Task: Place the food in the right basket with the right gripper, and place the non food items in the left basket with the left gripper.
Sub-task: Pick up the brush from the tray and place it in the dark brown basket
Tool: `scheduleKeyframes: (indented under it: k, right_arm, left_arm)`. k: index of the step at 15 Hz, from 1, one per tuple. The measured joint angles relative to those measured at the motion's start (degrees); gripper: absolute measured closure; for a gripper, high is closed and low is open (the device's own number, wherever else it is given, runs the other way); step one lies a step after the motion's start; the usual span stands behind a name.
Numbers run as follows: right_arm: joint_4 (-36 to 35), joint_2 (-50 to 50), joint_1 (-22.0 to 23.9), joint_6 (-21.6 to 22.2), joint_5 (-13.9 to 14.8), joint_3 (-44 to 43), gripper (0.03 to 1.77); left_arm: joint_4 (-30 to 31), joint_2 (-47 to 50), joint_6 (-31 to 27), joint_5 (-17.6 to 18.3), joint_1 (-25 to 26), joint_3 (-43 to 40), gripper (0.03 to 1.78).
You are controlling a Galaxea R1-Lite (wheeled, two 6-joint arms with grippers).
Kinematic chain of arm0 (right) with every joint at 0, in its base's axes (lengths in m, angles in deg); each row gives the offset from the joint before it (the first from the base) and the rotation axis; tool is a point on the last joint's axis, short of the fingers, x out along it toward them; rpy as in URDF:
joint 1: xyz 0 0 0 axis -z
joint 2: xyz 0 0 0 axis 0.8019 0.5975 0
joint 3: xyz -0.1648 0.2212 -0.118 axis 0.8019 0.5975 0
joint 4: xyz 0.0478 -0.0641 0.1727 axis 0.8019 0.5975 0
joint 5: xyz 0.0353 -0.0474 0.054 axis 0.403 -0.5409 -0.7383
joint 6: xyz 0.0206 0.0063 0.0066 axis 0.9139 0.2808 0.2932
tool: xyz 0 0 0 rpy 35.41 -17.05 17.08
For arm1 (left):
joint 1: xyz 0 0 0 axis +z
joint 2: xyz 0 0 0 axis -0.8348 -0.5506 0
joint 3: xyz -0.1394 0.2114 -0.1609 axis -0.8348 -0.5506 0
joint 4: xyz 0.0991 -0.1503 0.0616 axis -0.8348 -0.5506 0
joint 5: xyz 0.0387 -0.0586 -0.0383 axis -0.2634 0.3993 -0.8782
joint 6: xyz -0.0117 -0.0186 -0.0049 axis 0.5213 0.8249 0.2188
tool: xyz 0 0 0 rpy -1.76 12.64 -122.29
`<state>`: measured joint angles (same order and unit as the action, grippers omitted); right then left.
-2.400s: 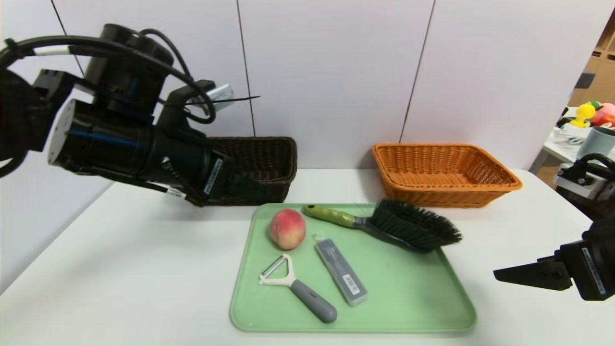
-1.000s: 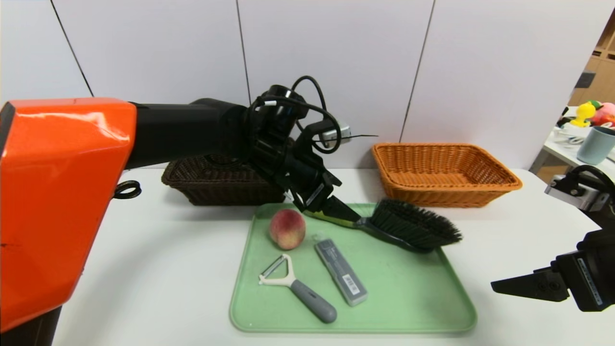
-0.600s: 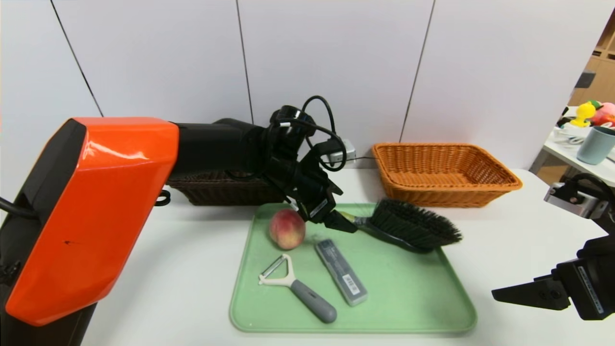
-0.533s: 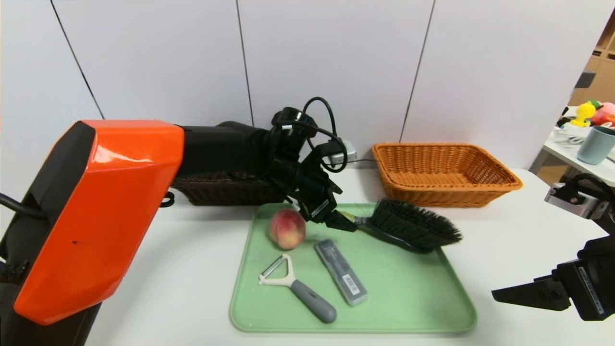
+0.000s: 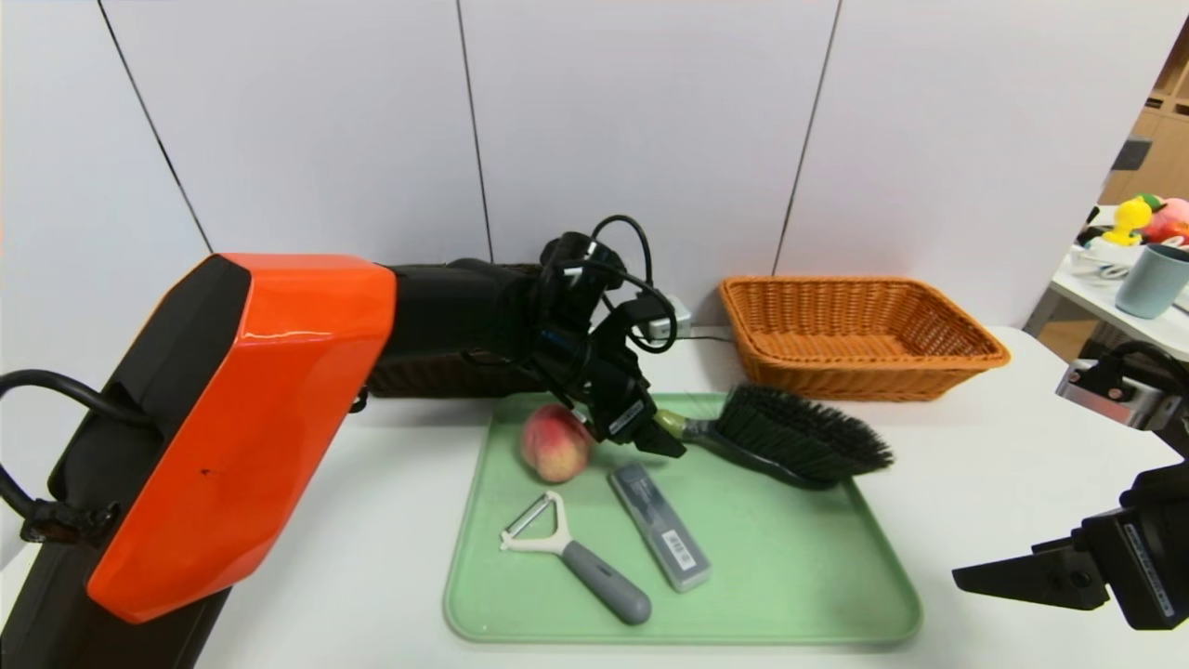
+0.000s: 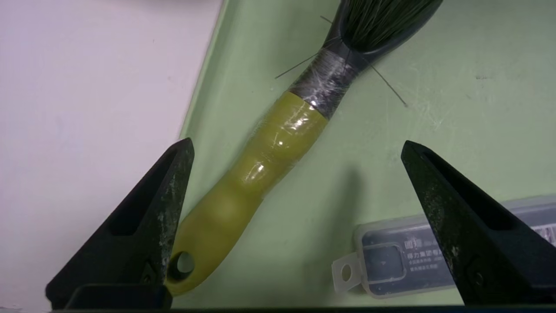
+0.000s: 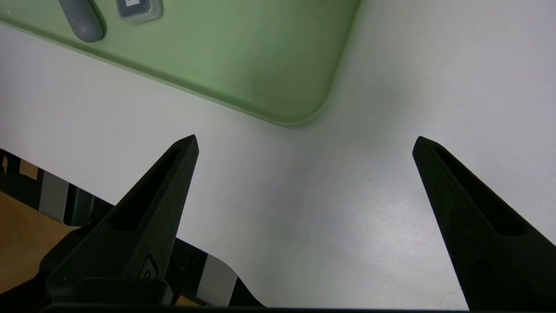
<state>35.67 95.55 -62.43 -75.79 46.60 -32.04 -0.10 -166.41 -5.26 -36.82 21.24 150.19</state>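
Dropping lower over the green tray, the left gripper now straddles the brush handle with jaws spread — grasp imminent, I judge; right gripper waits released beside the tray.

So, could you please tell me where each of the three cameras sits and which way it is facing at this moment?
Head view: on the robot's head, facing forward and down at the green tray and both baskets; both arms show.
Left wrist view: on the left arm, facing down at the brush handle, which lies between the open left gripper jaws.
Right wrist view: on the right arm, facing down at the white table beside the tray's corner; the open right gripper shows.
Shared: head and left wrist views both show the brush and the grey case.
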Motion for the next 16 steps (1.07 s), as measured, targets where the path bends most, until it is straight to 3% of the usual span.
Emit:
scheduleKeyframes:
  k: [2,16]
  right_arm:
    - [-0.1,0.0,0.0,0.0,0.0,0.0,0.09]
    - [-0.1,0.1,0.0,0.0,-1.6,0.1,0.09]
  left_arm:
    - [0.2,-0.3,2.2,0.0,-0.6,0.3,0.12]
    - [0.4,-2.5,1.9,-0.1,-1.7,0.4,0.12]
